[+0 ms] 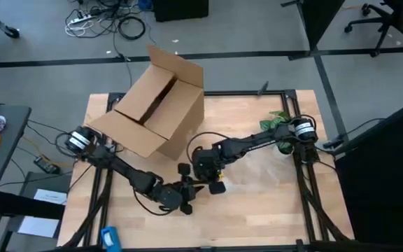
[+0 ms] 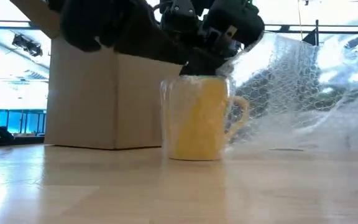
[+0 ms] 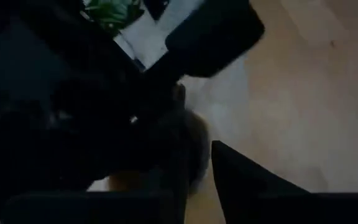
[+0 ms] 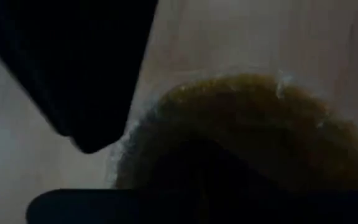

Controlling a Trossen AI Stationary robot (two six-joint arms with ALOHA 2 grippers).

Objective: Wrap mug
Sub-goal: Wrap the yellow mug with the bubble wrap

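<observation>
Mug (image 2: 199, 118) is last: first the open cardboard box (image 1: 154, 103), then bubble wrap (image 2: 291, 93) draped over it, upright on the table. My right gripper (image 1: 208, 183) and left gripper (image 1: 186, 194) crowd it; whether either grips, I cannot tell.

— What is the big brown thing on the table (image 1: 257, 210)?

— A cardboard box (image 1: 156, 112). It sits at the far left of the wooden top, and its flaps are open.

— And the shiny see-through stuff?

— That is bubble wrap (image 2: 291, 87). It lies on the right side of the table.

— Is there something green?

— Yes, a small leafy plant (image 1: 277, 122) at the far right.

— What is on the floor behind the table?

— Some cables (image 1: 110, 21), and the legs of an office chair (image 1: 383, 21) far off to the right.
</observation>
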